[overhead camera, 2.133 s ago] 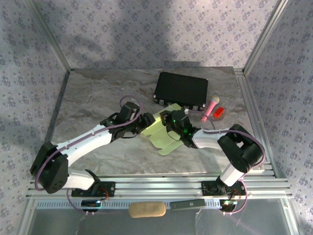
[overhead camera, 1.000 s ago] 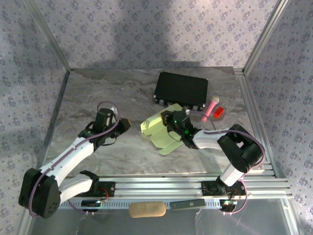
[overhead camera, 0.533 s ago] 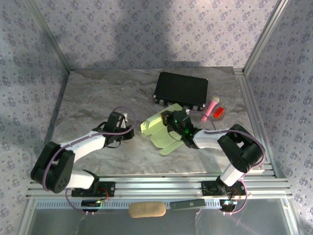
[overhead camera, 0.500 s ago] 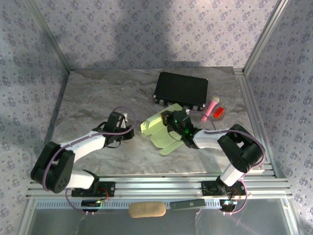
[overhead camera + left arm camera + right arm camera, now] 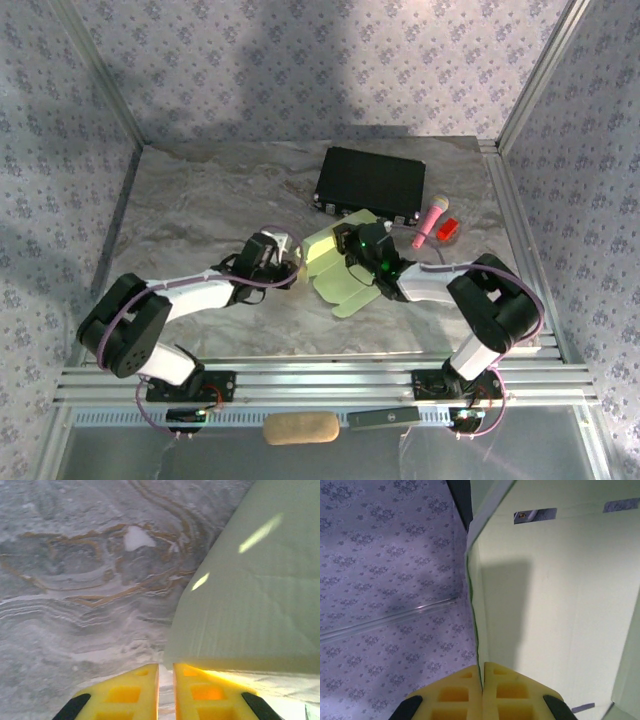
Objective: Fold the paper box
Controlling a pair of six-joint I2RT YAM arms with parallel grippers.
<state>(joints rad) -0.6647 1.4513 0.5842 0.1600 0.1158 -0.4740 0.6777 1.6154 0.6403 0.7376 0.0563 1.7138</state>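
L gripper (image 5: 165,675): fingers pressed near shut, nothing seen betw. them. Tips at the box's 9 o'clock edge; touching or just off, can't tell.
R gripper (image 5: 481,672): clamped on a raised card panel, which runs edge-on into the slit. Sits at the box's 3 o'clock.
Box (image 5: 322,245): mid table (image 5: 200,200), a bit toward 3 o'clock. Part-folded, rounded flaps lying flat toward 6.
Handling: judged v. light thin card. Bends and creases easily, prob. slides on the smooth top, dents under a hard pinch.
Hold: best at panel edges nr the score lines, one gripper pinning while the other pushes a flap. Avoid mid-panel squeeze.
Case (image 5: 372,182): 12 o'clock of box, just beside. May crowd the far panel.
Pink stick (image 5: 433,219): 2 o'clock, apart from box.
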